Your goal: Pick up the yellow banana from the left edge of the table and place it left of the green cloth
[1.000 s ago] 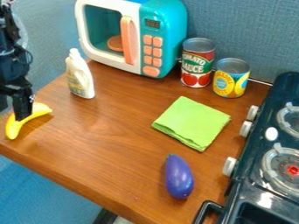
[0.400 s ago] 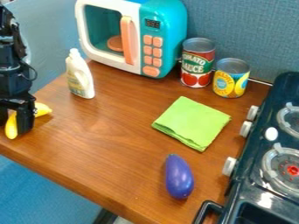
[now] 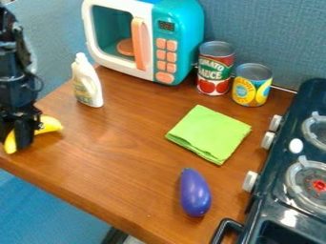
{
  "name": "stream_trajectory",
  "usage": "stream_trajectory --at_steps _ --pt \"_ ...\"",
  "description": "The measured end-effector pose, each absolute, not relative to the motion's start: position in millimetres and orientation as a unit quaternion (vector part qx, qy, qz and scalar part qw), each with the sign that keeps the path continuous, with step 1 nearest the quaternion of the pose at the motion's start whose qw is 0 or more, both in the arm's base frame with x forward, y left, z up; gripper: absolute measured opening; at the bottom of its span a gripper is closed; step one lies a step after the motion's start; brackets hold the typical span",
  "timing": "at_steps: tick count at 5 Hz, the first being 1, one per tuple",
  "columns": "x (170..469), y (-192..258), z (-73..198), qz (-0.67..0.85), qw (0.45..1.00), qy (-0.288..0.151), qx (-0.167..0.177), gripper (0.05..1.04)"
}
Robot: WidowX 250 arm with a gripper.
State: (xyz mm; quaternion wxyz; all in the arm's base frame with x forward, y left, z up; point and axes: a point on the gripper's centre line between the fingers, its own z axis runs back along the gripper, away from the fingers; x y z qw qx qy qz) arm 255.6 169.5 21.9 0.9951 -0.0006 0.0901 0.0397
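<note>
Across the glossy wood-grain counter (image 3: 121, 164), backed by woven blue fabric (image 3: 267, 38), here's the black claw (image 3: 22, 138) right at the smooth, curved banana (image 3: 49, 125) on the left, open or closed I can't tell, with a moulded bottle (image 3: 87, 82) just behind and a soft, folded green cloth (image 3: 208, 134) well apart!

Black marks the gripper (image 3: 14, 136), with a yellow banana (image 3: 51, 125) against it. Near the gripper, the bottle (image 3: 86, 83) is creamy white with a pale yellowish label. Well apart from the gripper, the microwave (image 3: 189, 35) pairs teal and white with peach-orange buttons; one can (image 3: 215, 69) is red, green and white, the other (image 3: 251, 89) yellow and blue. The cloth (image 3: 208, 133) is plain lime green, the eggplant (image 3: 195, 193) purple, the stove (image 3: 270, 183) blackish with white knobs, and the tabletop (image 3: 121, 157) reddish-brown, wood-grained.
</note>
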Motion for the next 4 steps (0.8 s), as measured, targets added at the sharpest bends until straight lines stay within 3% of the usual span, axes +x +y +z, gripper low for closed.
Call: stream_trajectory --at_steps 1,2,3,4 --pt "272 143 55 0.011 0.999 0.040 0.002 0.501" --pt "284 105 90 -0.022 1.000 -0.005 -0.021 0.501" --pt "307 76 95 -0.044 0.997 -0.028 -0.060 0.501" --pt "333 58 80 -0.068 0.994 -0.017 -0.078 0.501"
